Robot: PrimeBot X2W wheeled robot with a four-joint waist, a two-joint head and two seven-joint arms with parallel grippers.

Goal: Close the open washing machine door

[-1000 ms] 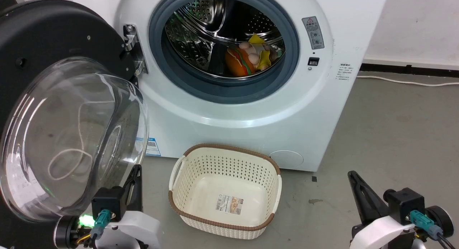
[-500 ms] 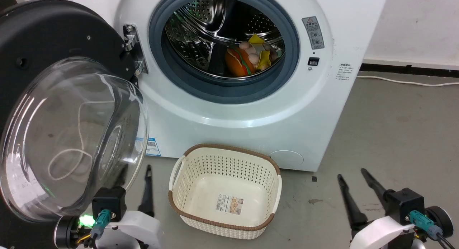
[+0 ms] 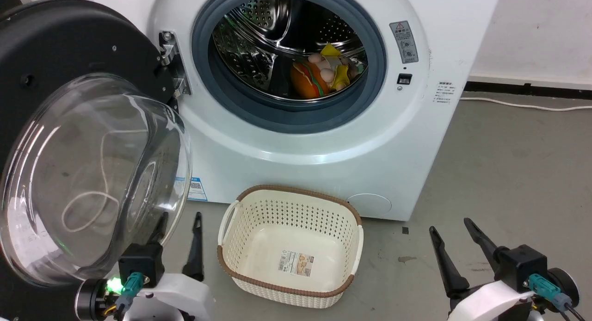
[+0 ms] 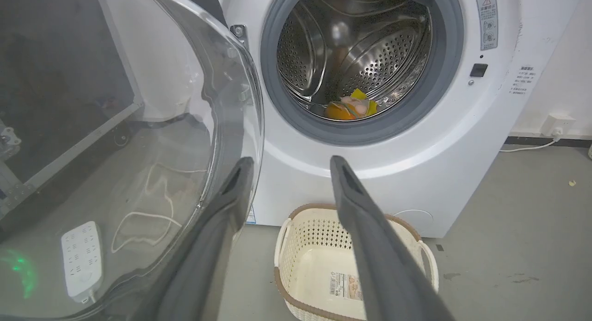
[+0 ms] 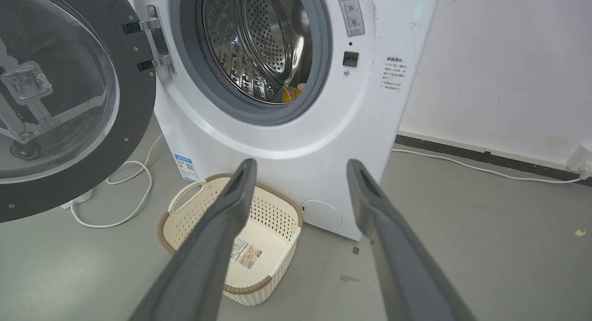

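The washing machine door point(image 3: 69, 43) stands swung wide open at the left, its clear glass bowl point(image 3: 92, 177) bulging toward me. The white washing machine point(image 3: 323, 163) shows its steel drum mouth uncovered. My left gripper point(image 3: 180, 217) is open low beside the bowl's right edge, one finger seen through the glass. In the left wrist view the left gripper point(image 4: 290, 160) points at the machine's front, with the door point(image 4: 138, 150) just to its left. My right gripper point(image 3: 449, 225) is open over the floor at the lower right, holding nothing; in its wrist view the right gripper point(image 5: 301, 163) faces the machine point(image 5: 286, 140) and the door point(image 5: 55, 103).
A cream perforated basket point(image 3: 291, 247) sits on the floor in front of the machine, between my grippers. Plush toys point(image 3: 319, 73) lie inside the drum. A white cable point(image 3: 532, 107) runs along the wall at the right. A power strip point(image 4: 81, 261) lies behind the door.
Both grippers went from shut to open, their fingers spreading apart. The door, machine and basket stayed put.
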